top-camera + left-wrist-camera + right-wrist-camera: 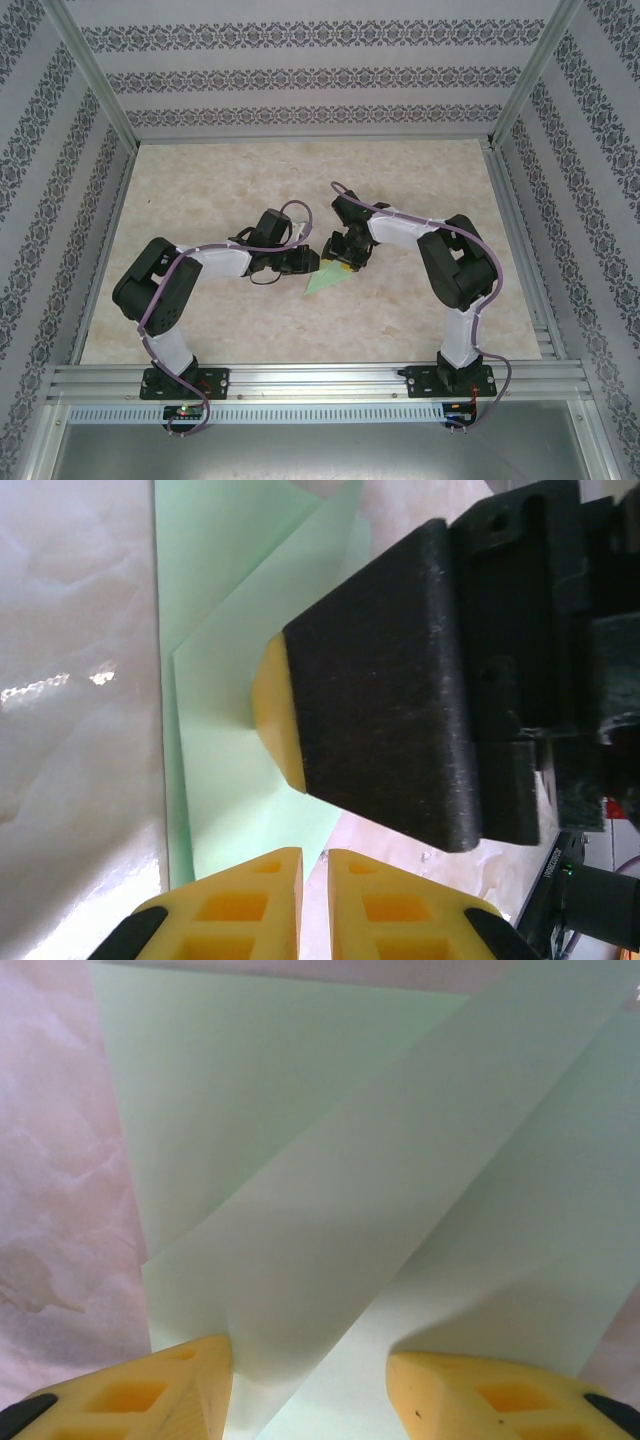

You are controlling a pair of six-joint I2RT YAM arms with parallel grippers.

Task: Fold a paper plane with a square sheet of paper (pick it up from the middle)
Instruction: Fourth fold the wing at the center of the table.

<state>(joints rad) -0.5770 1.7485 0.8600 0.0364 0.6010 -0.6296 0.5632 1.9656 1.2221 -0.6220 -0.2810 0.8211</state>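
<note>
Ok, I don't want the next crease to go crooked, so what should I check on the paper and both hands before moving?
1. Sheet of paper lying on the table, with its pointed end free of the hands: ok.
2. Right hand open, fingers straddling the folded layers: ok.
3. Left hand fingers nearly together, nothing visibly pinched between them: ok.
4. Right hand holding the sheet down: in the left wrist view its yellow tip meets the paper, but how firmly: cannot tell.
5. Fold edges lined up evenly: cannot tell, since the hands cover the middle from above.
</note>
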